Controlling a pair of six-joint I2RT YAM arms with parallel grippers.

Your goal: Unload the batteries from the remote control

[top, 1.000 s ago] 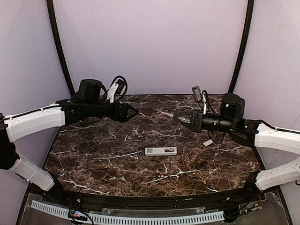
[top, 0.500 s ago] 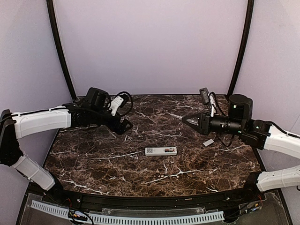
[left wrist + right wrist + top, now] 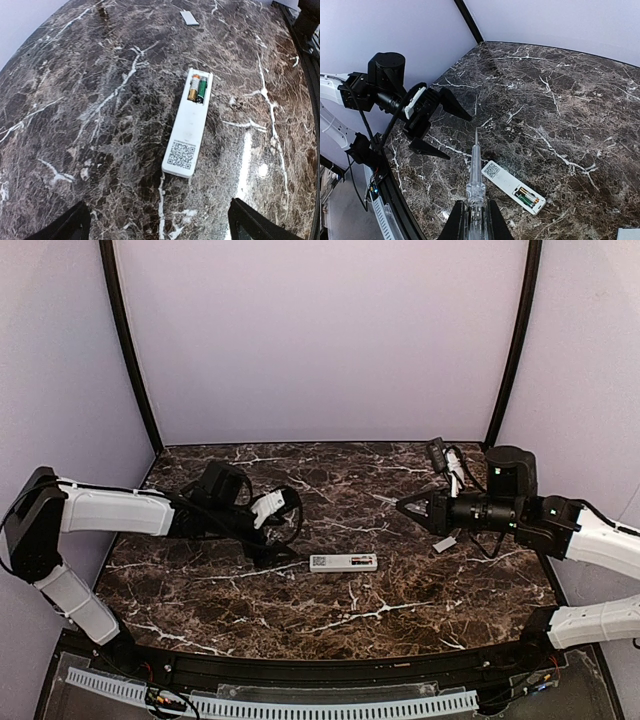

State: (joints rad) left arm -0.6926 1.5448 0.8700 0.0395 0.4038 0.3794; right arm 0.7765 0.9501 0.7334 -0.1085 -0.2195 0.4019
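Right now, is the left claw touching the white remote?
Apart. In the left wrist view, the left gripper hangs open short of the remote control, bare tabletop separating both fingertips from it.

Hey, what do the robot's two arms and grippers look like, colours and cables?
Both the left arm and right arm have white shell links with black joints and wrists. Black cables loop near each wrist. The left gripper and right gripper have black, pointed, wedge-shaped fingers.
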